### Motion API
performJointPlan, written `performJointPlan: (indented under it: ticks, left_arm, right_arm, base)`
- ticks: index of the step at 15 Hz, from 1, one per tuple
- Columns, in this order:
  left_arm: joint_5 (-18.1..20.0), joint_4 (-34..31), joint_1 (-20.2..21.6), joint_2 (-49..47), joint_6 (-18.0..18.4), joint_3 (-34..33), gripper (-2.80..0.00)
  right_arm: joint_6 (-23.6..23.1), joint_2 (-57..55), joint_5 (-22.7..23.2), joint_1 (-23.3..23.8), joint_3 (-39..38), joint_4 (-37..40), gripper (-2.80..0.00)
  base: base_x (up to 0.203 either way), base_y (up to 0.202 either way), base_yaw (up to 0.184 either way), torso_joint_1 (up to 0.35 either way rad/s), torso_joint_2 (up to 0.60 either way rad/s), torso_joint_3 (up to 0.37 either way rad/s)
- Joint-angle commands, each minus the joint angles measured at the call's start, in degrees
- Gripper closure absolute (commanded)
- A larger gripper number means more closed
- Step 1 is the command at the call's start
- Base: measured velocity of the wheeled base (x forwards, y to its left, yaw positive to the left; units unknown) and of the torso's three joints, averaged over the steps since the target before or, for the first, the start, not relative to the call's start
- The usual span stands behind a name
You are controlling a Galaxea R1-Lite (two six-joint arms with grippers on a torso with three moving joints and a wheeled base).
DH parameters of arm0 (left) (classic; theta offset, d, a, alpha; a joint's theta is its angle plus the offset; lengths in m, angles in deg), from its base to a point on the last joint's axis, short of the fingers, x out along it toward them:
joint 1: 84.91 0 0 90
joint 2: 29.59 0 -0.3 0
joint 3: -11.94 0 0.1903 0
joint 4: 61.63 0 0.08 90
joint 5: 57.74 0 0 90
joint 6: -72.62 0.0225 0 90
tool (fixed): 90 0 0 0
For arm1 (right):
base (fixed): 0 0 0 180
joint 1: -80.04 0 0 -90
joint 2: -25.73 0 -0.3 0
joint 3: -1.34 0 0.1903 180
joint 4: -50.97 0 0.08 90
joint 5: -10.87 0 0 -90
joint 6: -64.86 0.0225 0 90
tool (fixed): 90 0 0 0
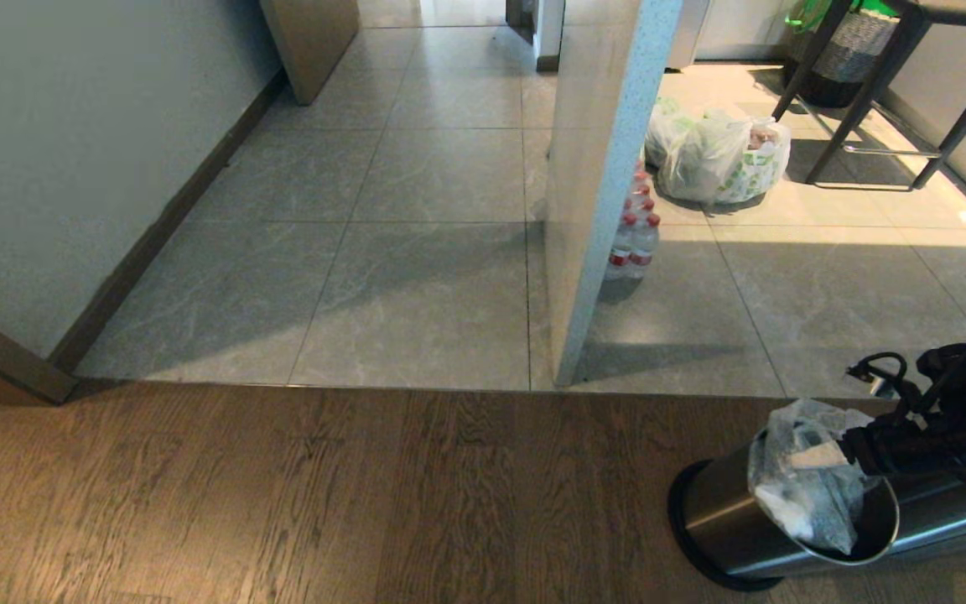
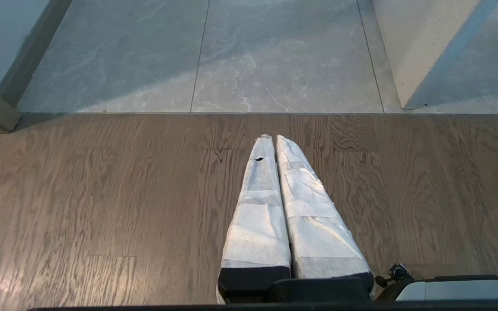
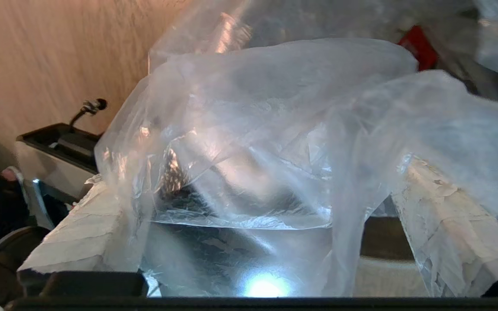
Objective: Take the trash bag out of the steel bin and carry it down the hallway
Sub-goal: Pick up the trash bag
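Note:
The steel bin (image 1: 726,512) stands on the wooden floor at the lower right of the head view. The clear, wrinkled trash bag (image 1: 802,478) bulges out of its mouth. My right arm (image 1: 944,436) reaches to the bin's mouth from the right. In the right wrist view my right gripper (image 3: 257,194) is open, its taped fingers (image 3: 71,233) wide apart on either side of the bag's film (image 3: 275,129), with the bin's shiny inner wall (image 3: 240,259) behind it. My left gripper (image 2: 273,138) is shut and empty over the wooden floor. The tiled hallway (image 1: 416,168) leads away ahead.
A speckled wall end (image 1: 600,184) divides the tiled floor. Water bottles (image 1: 634,239) stand at its foot. A large white bag with green print (image 1: 718,155), a woven basket (image 1: 848,50) and black table legs (image 1: 869,101) are at the far right. A wall with a dark baseboard (image 1: 164,218) runs along the left.

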Motion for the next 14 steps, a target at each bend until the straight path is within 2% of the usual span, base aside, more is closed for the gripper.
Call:
performJointPlan:
  ticks: [1,7,14]
  left_arm:
    - [-0.01,0.01,0.02,0.0,0.0,-0.18,0.0]
    - [-0.01,0.01,0.02,0.0,0.0,-0.18,0.0]
    - [0.06,0.01,0.02,0.0,0.0,-0.18,0.0]
  right_arm:
    - [-0.07,-0.64,0.29,-0.59,-0.07,0.5,-2.8]
    - [-0.46,-2.37,-0.12,-2.52,0.01,0.58,-2.8]
    - [-0.56,-6.4,-1.12,-3.58,3.53,-0.38,-2.8]
  base:
    - [0.0,0.0,0.0,0.0,0.0,0.0]
    - [0.0,0.0,0.0,0.0,0.0,0.0]
    - [0.0,0.0,0.0,0.0,0.0,0.0]
